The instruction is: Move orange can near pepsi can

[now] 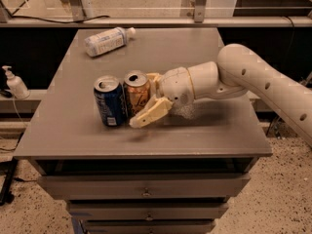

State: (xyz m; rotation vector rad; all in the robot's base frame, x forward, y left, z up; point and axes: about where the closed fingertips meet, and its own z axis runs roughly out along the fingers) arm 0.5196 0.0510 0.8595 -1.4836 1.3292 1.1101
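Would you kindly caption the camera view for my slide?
Gripper has released orange can upright beside pepsi can on table.
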